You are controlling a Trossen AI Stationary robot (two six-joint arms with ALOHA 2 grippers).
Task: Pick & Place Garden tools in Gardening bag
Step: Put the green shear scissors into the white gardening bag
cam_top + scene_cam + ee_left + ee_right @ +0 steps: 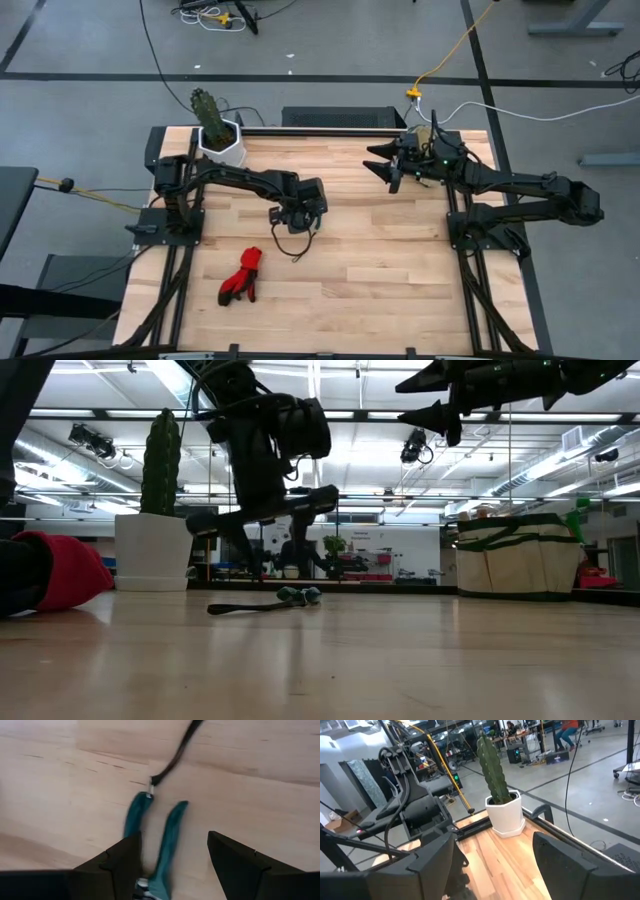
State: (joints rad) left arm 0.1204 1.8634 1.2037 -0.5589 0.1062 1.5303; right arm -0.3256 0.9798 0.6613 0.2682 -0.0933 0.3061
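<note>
Two spread fingers on the left gripper hang over the teal-handled pruning shears, dark cord just beyond; right gripper waits aloft, spread.

Two dark, near-black jointed arms on black frame bases. Left gripper: matte dark, wedge-shaped fingers with stepped inner edges. Right gripper: matching fingers. Black cables loop along both arms.

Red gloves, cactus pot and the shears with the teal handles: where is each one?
Red gloves [241,277], high view, middle of the heap.
Cactus pot [505,815], right wrist view, white front wall.
Shears [167,837], left wrist view, both teal handles.
</note>
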